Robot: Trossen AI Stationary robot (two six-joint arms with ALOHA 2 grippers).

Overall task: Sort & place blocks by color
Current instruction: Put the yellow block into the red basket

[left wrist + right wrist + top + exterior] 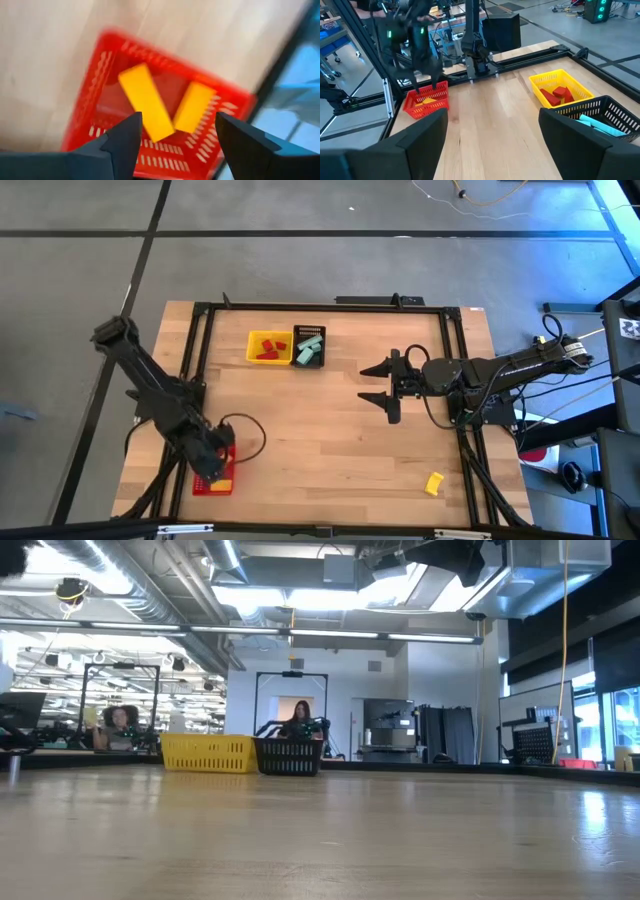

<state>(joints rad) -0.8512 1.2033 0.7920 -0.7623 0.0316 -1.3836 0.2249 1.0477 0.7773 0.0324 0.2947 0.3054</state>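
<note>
Over the red basket (160, 100), the left end effector (175, 145) hangs spread and empty above two yellow blocks (147, 102) lying inside; the right end effector (385, 385) waits spread mid-tabletop (320, 440).

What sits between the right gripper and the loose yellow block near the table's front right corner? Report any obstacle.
Nothing visible. The right gripper hovers with fingers open above bare wooden table, and the small yellow block lies alone on the wood. The yellow and black slotted baskets stand on the far side, off that path.
</note>
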